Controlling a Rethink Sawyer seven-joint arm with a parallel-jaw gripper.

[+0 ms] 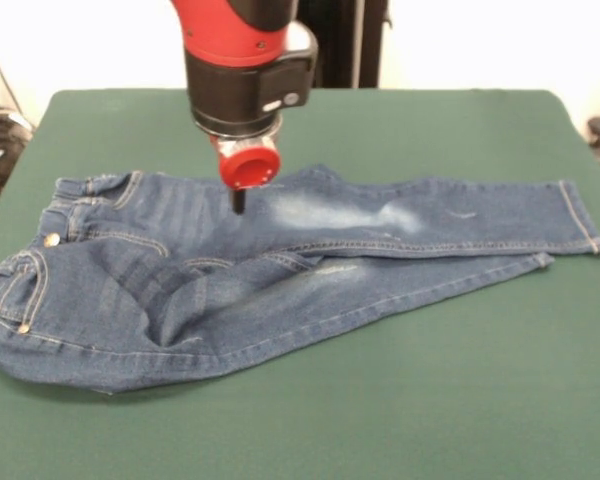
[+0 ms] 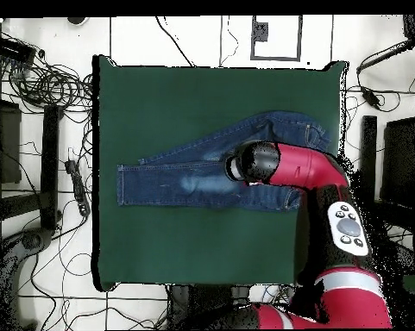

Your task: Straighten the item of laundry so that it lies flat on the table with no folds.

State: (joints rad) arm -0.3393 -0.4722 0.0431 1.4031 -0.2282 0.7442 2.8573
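The hand (image 1: 239, 203), grip closed, hovers over the jeans (image 1: 280, 270) lying crumpled beneath it on the worktop (image 1: 430, 400); flattening seems underway, and next comes spreading the bunched waist.

Jeans (image 1: 280, 270): blue denim, on green table (image 1: 460, 400), waist at left, cuffs at right. Far leg lies straight with a whitish faded patch; near leg runs under it, creased at the seat. Gripper (image 1: 239, 203): dark tip above the far thigh, below the red arm (image 1: 242, 60).
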